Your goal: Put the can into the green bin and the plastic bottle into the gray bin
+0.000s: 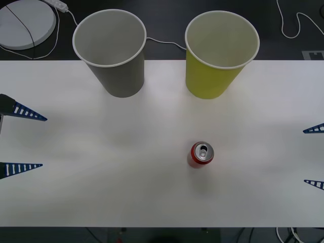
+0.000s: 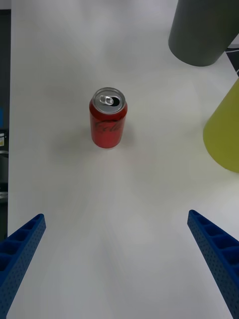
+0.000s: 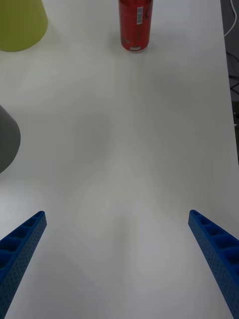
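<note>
From the front, nothing is sorted yet: one small red drink can with a silver top point(image 1: 201, 154) stands upright on the white table point(image 1: 76, 192), near the one yellow-green paper cup serving as green bin point(image 1: 220, 53); one gray paper cup, the gray bin point(image 1: 111, 50), stands beside that. No plastic bottle appears.

The left gripper point(image 1: 21, 140) and right gripper point(image 1: 314, 156) wait wide open and empty, well apart from the can.

In the right wrist view, the right gripper point(image 2: 119, 259) faces the can point(image 2: 108, 124).

In the left wrist view, the left gripper point(image 3: 119, 259) faces the can point(image 3: 135, 25) from farther off.
</note>
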{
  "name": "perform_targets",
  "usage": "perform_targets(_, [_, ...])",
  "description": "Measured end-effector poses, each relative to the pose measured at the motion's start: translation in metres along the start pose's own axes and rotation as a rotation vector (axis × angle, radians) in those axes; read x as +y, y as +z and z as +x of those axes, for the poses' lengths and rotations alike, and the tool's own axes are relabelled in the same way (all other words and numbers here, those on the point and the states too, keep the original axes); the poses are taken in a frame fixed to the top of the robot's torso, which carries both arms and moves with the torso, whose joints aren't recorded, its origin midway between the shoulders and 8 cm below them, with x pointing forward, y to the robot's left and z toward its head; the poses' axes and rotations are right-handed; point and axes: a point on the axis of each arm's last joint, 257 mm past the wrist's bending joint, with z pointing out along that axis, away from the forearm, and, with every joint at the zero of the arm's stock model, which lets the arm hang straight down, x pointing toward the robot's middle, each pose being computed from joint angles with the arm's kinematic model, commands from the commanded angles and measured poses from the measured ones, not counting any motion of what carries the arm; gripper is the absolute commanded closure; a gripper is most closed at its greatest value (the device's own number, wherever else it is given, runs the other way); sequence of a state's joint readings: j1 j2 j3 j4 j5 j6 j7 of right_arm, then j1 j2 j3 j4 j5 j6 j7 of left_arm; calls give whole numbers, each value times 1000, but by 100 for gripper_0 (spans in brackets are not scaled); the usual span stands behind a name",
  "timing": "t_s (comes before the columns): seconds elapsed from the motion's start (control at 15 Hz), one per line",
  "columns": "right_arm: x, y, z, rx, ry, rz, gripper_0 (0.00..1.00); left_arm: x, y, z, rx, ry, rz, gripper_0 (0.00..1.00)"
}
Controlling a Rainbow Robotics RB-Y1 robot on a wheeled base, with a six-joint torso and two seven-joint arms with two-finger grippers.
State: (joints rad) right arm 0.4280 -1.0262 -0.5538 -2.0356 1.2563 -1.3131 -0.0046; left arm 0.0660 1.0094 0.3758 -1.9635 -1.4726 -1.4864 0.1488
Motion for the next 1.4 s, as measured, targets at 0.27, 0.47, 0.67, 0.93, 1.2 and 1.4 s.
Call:
perform_targets(0.27, [0, 0, 0, 0, 0, 0, 0, 0, 0, 0, 0, 0, 0, 0])
perform_targets(0.47, [10, 3, 2, -9, 24, -27, 0, 0, 0, 0, 0, 0, 0, 0])
perform_targets(0.67, [11, 4, 4, -14, 28, -30, 0, 0, 0, 0, 0, 0, 0, 0])
perform_targets(0.93, [12, 15, 13, -67, 55, -27, 0, 0, 0, 0, 0, 0, 0, 0])
perform_targets(1.2, [10, 26, 24, -142, 44, 14, 0, 0, 0, 0, 0, 0, 0, 0])
perform_targets(1.4, [13, 37, 31, -198, 67, 43, 0, 0, 0, 0, 0, 0, 0, 0])
